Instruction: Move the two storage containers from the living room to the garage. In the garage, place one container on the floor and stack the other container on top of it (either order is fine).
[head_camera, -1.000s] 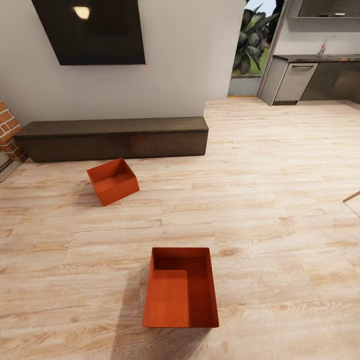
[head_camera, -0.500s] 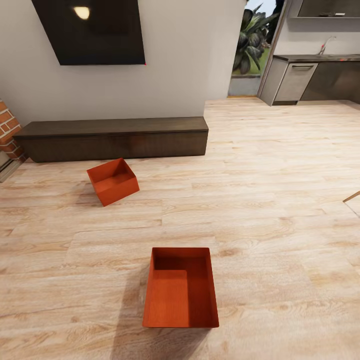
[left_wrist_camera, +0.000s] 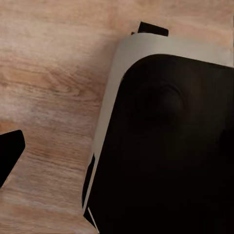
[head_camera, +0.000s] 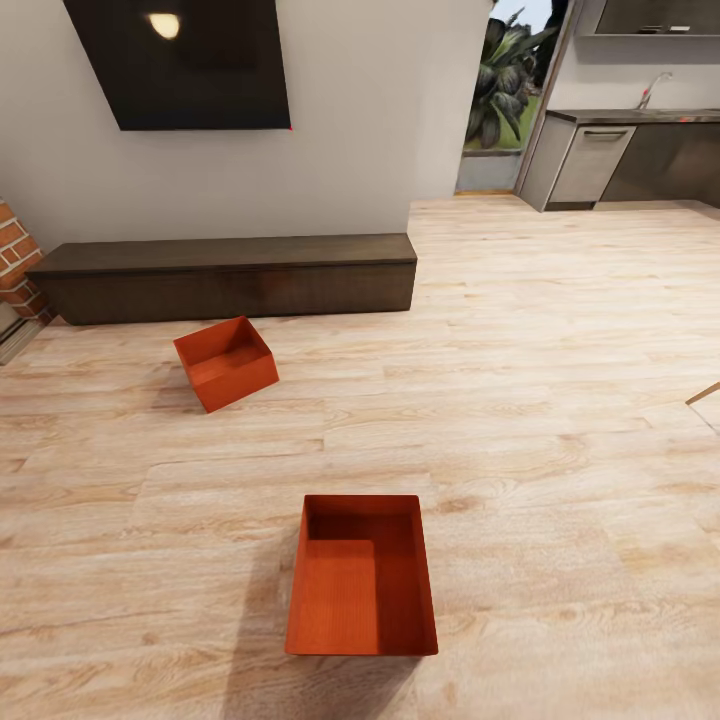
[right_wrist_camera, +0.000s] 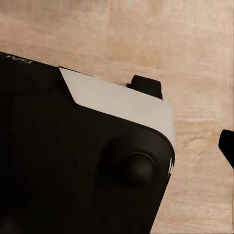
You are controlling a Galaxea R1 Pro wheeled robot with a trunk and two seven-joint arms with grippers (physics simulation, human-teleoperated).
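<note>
Pincer fingertip [left_wrist_camera: 9, 151] over wood floor [head_camera: 560, 400]; near container [head_camera: 362, 575], far container [head_camera: 226, 362] empty.

The head view is bright, even and sharp; a lamp glares on the dark TV [head_camera: 180, 62] and daylight shows through the doorway [head_camera: 505, 90]. The near bin [head_camera: 362, 575] casts a soft shadow toward the camera. Both wrist views are dimmer and slightly blurred.

Two orange-red storage containers [head_camera: 361, 580] [head_camera: 226, 362], light wood-grain plank floor [head_camera: 550, 400], dark brown bench [head_camera: 230, 276].
</note>
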